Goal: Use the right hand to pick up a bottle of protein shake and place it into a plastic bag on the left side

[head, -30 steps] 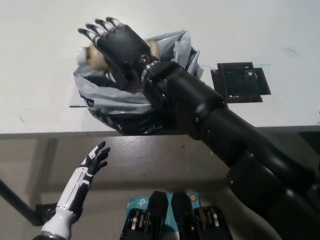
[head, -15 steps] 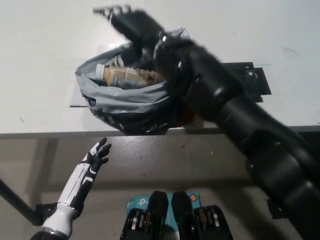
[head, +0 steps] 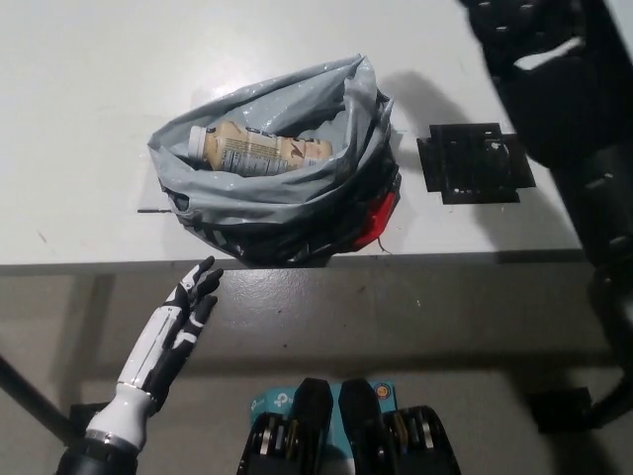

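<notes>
- Where the grey plastic bag (head: 272,188) gaped open on the white bench (head: 89,89), the bottle of protein shake (head: 259,148) lay on its side inside it, white cap toward picture left and label facing up.
- Judging by its look, the bottle was a stiff plastic one, probably full and fairly heavy for its size, with a smooth label that could slip; the middle of its body, across the label, seemed the safest place to take hold, not the narrow cap end.
- By contrast, the bag was thin and soft, crumpled in folds around the bottle, and would likely sag or shift if pushed.
- At the top right of the view, the black right arm and right hand (head: 519,25) showed only in part, well apart from the bottle and bag; whether its fingers were apart or together could not be told, and nothing was seen in its hold.
- Below the bench edge at the lower left, the white left hand (head: 183,317) rested with its fingers (head: 203,282) apart and empty, touching nothing.
- Just beside the bag to the right, a flat black square piece (head: 475,163) lay on the bench.
- With the bottle lying in the bag, the placing looked done.
</notes>
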Controlling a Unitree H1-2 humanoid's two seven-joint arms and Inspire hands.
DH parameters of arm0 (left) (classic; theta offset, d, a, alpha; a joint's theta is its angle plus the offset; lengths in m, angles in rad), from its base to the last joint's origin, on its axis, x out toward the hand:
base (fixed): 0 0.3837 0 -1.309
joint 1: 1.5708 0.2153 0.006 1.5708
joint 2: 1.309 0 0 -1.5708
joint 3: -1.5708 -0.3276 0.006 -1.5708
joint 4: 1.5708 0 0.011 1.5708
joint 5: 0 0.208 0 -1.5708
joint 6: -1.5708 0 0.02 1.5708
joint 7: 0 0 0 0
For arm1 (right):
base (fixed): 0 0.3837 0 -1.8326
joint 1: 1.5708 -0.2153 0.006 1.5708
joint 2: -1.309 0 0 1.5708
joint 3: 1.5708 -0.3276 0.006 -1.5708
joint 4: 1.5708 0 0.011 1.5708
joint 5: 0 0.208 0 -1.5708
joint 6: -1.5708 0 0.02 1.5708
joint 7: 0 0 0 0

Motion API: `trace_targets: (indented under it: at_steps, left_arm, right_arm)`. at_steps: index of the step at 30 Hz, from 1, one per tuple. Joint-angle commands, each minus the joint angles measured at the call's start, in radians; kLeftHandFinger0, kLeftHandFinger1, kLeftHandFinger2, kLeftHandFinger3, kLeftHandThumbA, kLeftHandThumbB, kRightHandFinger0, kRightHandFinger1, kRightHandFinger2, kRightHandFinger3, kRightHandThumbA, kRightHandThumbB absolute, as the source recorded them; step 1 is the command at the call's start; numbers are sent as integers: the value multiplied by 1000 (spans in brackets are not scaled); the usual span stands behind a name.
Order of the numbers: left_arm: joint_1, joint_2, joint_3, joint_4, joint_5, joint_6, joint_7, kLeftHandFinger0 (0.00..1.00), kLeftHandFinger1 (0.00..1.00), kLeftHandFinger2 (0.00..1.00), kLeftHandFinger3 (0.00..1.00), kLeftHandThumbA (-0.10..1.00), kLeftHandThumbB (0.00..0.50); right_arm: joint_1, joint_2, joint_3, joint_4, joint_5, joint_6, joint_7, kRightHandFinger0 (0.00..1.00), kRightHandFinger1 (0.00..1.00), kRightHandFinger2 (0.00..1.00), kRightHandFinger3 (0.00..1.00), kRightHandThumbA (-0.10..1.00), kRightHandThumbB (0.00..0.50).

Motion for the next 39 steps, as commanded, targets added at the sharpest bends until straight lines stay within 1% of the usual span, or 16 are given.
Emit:
trace_targets:
  at_steps: [1, 4, 5, 7, 8, 9, 10, 12, 15, 17, 22, 23, 25, 28, 33, 39]
  left_arm:
    - [-93, 15, 59, 21, -81, 6, -1, 1000, 1000, 1000, 1000, 892, 49]
    - [-92, 16, 57, 31, -67, 7, 4, 1000, 1000, 1000, 1000, 928, 49]
    - [-91, 14, 56, 33, -63, 4, 7, 1000, 1000, 1000, 1000, 931, 49]
    - [-82, 13, 53, 36, -45, 5, 16, 1000, 1000, 1000, 1000, 964, 50]
    - [-77, 12, 52, 35, -40, 6, 19, 1000, 1000, 1000, 1000, 966, 43]
    - [-67, 10, 52, 33, -40, 8, 20, 1000, 1000, 1000, 1000, 966, 29]
    - [-67, 10, 52, 33, -40, 8, 20, 1000, 1000, 1000, 1000, 966, 29]
    - [-25, 12, 53, 16, -70, 17, 1, 1000, 1000, 1000, 1000, 962, 12]
    - [0, 11, 52, 16, -76, 9, -4, 1000, 1000, 1000, 1000, 958, 0]
    - [5, 13, 50, 21, -66, 0, -1, 1000, 1000, 1000, 1000, 973, 7]
    - [3, 12, 46, 31, -56, 1, -1, 1000, 1000, 1000, 1000, 999, 19]
    - [7, 12, 45, 32, -61, 1, -5, 1000, 1000, 1000, 1000, 991, 8]
    - [18, 13, 45, 39, -69, -11, -12, 1000, 1000, 1000, 1000, 956, 0]
    - [32, 18, 43, 38, -67, -11, -16, 1000, 1000, 1000, 1000, 927, 5]
    - [38, 23, 39, 36, -56, -11, -19, 1000, 1000, 1000, 1000, 951, 26]
    - [39, 24, 41, 34, -43, -5, -15, 1000, 1000, 1000, 1000, 961, 20]
  right_arm:
    - [166, -244, -406, -1142, 460, 322, 55, 1000, 1000, 1000, 1000, 970, 195]
    - [422, -257, -461, -1358, 501, 312, -19, 1000, 1000, 1000, 1000, 985, 165]
    - [470, -256, -465, -1381, 507, 302, -32, 1000, 1000, 1000, 1000, 996, 174]
    - [639, -237, -449, -1414, 538, 217, -74, 1000, 1000, 1000, 1000, 1000, 172]
    - [715, -221, -435, -1415, 545, 174, -86, 1000, 1000, 1000, 1000, 996, 182]
    - [814, -192, -411, -1409, 544, 129, -97, 981, 1000, 1000, 1000, 1000, 234]
    - [814, -192, -411, -1409, 544, 129, -97, 981, 1000, 1000, 1000, 1000, 234]
    - [1028, -125, -343, -1332, 514, 50, -83, 1000, 1000, 1000, 1000, 1000, 252]
    - [1113, -118, -296, -1256, 490, 17, -42, 1000, 1000, 1000, 1000, 1000, 251]
    - [1122, -118, -268, -1186, 475, -20, -20, 1000, 1000, 1000, 1000, 1000, 219]
    - [1093, -84, -231, -1081, 459, -6, 0, 1000, 1000, 1000, 1000, 984, 254]
    - [1097, -79, -227, -1075, 461, -4, 2, 1000, 1000, 1000, 1000, 919, 227]
    - [1102, -66, -215, -1055, 457, -1, 7, 1000, 1000, 1000, 1000, 939, 250]
    - [1120, -42, -197, -1017, 439, -11, 7, 1000, 1000, 1000, 1000, 933, 230]
    - [1152, -3, -177, -902, 446, -33, 5, 1000, 1000, 1000, 1000, 899, 245]
    - [1182, 45, -146, -739, 393, -80, -10, 1000, 1000, 1000, 1000, 869, 222]
